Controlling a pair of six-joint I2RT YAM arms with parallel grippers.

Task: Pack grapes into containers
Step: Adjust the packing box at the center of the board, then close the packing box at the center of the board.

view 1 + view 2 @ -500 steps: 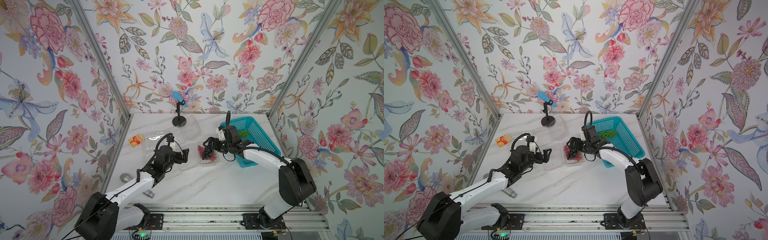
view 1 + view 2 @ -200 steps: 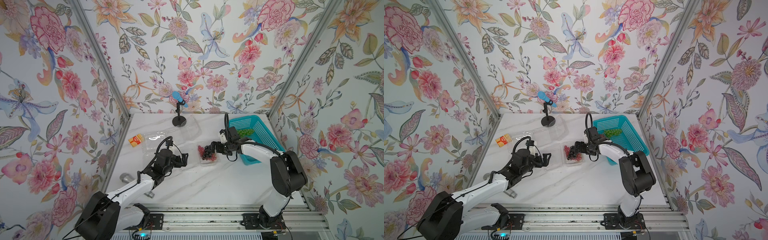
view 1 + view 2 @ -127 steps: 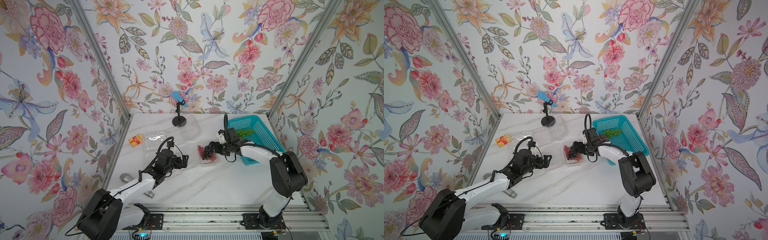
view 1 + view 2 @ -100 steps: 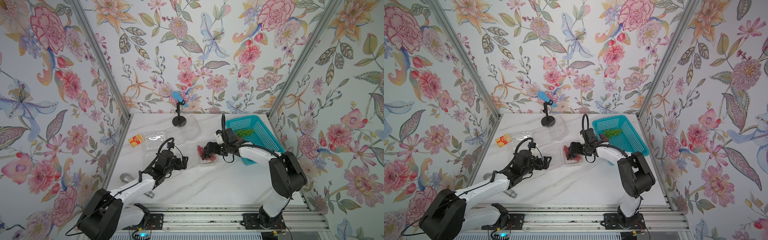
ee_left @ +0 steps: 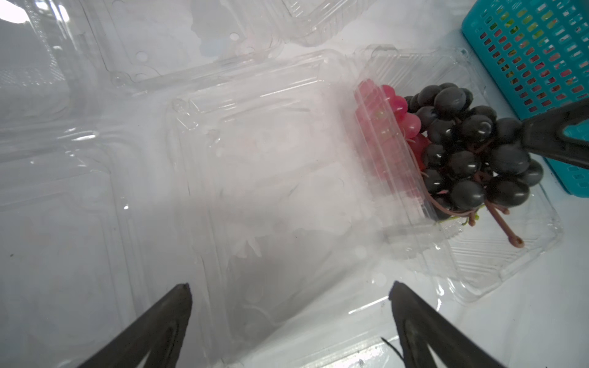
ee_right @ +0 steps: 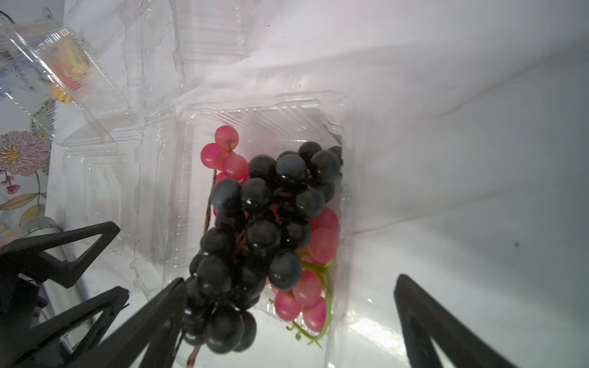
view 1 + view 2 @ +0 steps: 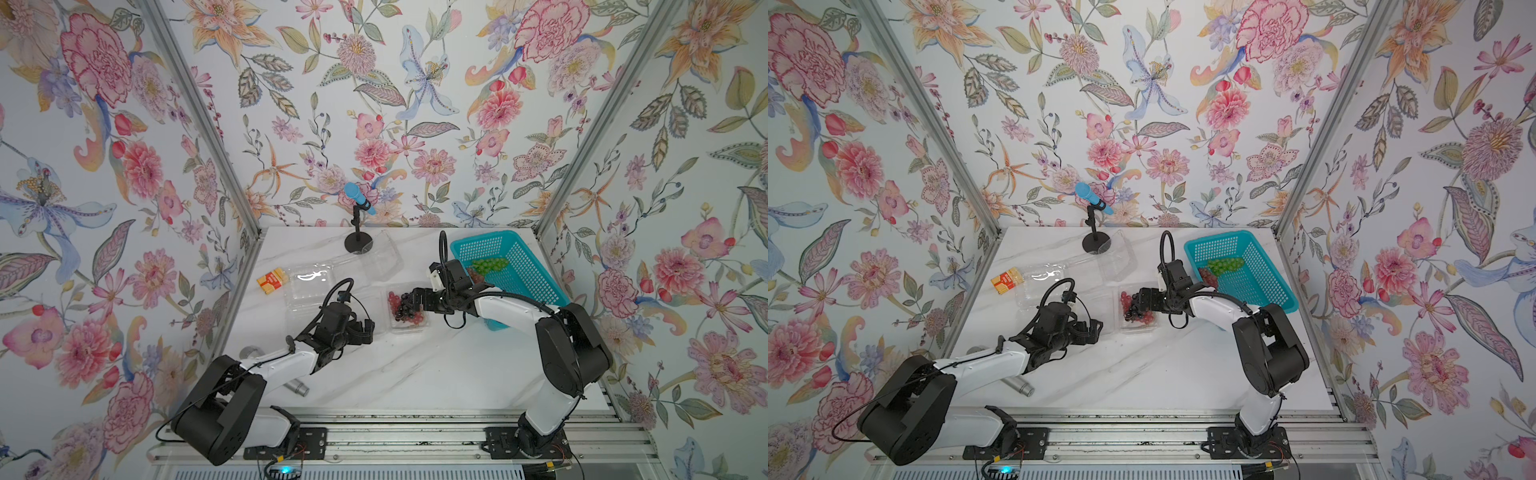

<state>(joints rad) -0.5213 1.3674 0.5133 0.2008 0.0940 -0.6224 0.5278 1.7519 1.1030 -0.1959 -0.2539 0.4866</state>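
The dark grapes (image 6: 261, 229) are lying in the clear box (image 6: 264, 111) at the middle of the table (image 7: 415, 374), piled on top of the pink grapes (image 6: 322, 242). The right claw (image 6: 290, 280) is hovering over the end of that box nearest the teal basket (image 7: 519, 266), with its jaws spread fully and gripping nothing. One finger (image 6: 159, 318) is sitting right beside the dark bunch. The left claw (image 5: 289, 285) is hanging over the box's flung-open lid (image 5: 271, 159), also spread wide and holding nothing. The green grapes (image 7: 490, 264) are resting in the basket. Two more clear boxes (image 7: 309, 278) are lying farther back, near a small orange carton (image 7: 272, 280).
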